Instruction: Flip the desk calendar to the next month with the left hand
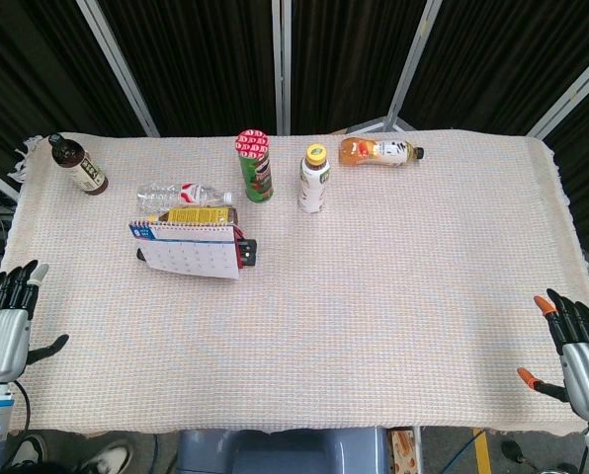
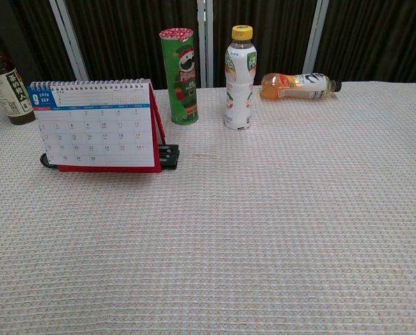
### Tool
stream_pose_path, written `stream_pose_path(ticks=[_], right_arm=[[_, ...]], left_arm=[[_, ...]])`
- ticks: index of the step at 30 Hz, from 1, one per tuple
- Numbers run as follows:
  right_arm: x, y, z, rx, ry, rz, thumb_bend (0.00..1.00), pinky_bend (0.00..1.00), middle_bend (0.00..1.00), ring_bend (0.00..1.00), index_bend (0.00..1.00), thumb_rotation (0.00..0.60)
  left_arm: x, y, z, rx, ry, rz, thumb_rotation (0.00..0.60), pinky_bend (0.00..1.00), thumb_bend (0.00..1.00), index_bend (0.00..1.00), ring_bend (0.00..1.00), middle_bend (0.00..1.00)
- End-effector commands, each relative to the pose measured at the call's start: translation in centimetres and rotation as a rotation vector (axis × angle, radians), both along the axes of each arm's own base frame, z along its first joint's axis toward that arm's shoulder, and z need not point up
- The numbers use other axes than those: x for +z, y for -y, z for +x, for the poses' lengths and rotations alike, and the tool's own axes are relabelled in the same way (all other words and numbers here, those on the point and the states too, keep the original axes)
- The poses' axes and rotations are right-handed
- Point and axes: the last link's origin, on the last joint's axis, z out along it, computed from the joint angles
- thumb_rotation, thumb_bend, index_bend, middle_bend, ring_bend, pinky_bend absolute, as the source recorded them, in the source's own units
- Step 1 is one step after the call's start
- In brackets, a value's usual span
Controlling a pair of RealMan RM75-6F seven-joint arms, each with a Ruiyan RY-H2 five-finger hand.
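Note:
The desk calendar (image 1: 189,250) (image 2: 93,127) stands upright on the left half of the table, with a red stand, a spiral top and a white September page with a blue header facing me. My left hand (image 1: 6,316) hovers at the table's near left edge, fingers spread, holding nothing, well left of and nearer than the calendar. Over at the near right edge my right hand (image 1: 571,346) is likewise spread and empty. Neither hand appears in the chest view.
Behind the calendar lie a clear water bottle (image 1: 184,193) and a yellow-labelled bottle (image 1: 191,214). A green chips can (image 1: 255,166) (image 2: 179,75), a white yellow-capped bottle (image 1: 314,179) (image 2: 239,77) and a lying orange juice bottle (image 1: 378,152) (image 2: 299,85) sit further back. A dark bottle (image 1: 78,164) (image 2: 5,89) stands far left.

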Motion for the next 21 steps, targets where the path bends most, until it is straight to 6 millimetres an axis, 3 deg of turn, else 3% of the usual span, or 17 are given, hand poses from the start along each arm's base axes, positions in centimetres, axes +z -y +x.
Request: stream_pose_path(ticks=[1, 11, 13, 14, 15, 16, 17, 19, 21], right_arm=[[0.0, 0.0, 0.0, 0.000, 0.000, 0.000, 0.00, 0.00, 0.00, 0.00, 0.00, 0.600], [0.1, -0.1, 0.0, -0.001, 0.001, -0.004, 0.00, 0.00, 0.00, 0.00, 0.00, 0.600], [0.1, -0.1, 0.0, -0.004, 0.000, -0.004, 0.00, 0.00, 0.00, 0.00, 0.00, 0.600], [0.1, -0.1, -0.1, -0.006, -0.001, -0.003, 0.00, 0.00, 0.00, 0.00, 0.00, 0.600], [0.1, -0.1, -0.1, -0.008, 0.000, -0.003, 0.00, 0.00, 0.00, 0.00, 0.00, 0.600], [0.1, -0.1, -0.1, -0.009, 0.001, -0.003, 0.00, 0.00, 0.00, 0.00, 0.00, 0.600], [0.1, -0.1, -0.1, -0.007, 0.002, -0.004, 0.00, 0.00, 0.00, 0.00, 0.00, 0.600], [0.2, -0.1, 0.0, -0.004, 0.005, -0.007, 0.00, 0.00, 0.00, 0.00, 0.00, 0.600], [0.3, -0.1, -0.1, -0.009, 0.009, -0.008, 0.00, 0.00, 0.00, 0.00, 0.00, 0.600]], left_arm=[[0.0, 0.0, 0.0, 0.000, 0.000, 0.001, 0.600, 0.00, 0.00, 0.00, 0.00, 0.00], [-0.3, -0.2, 0.1, 0.000, 0.010, -0.007, 0.600, 0.00, 0.00, 0.00, 0.00, 0.00], [-0.3, -0.3, 0.1, -0.003, 0.021, 0.000, 0.600, 0.00, 0.04, 0.00, 0.00, 0.00], [-0.3, -0.4, 0.2, -0.004, 0.029, 0.008, 0.600, 0.03, 0.13, 0.00, 0.02, 0.00], [-0.4, -0.5, 0.3, -0.008, 0.042, 0.024, 0.600, 0.11, 0.26, 0.00, 0.11, 0.06], [-0.4, -0.7, 0.3, -0.013, 0.057, 0.044, 0.600, 0.19, 0.35, 0.00, 0.20, 0.14], [-0.6, -0.9, 0.5, -0.017, 0.086, 0.068, 0.600, 0.32, 0.49, 0.00, 0.35, 0.28], [-1.3, -1.4, 0.5, -0.003, 0.161, 0.065, 0.600, 0.49, 0.65, 0.00, 0.55, 0.50], [-2.2, -2.0, 0.5, 0.019, 0.221, 0.028, 0.600, 0.56, 0.73, 0.00, 0.63, 0.60]])
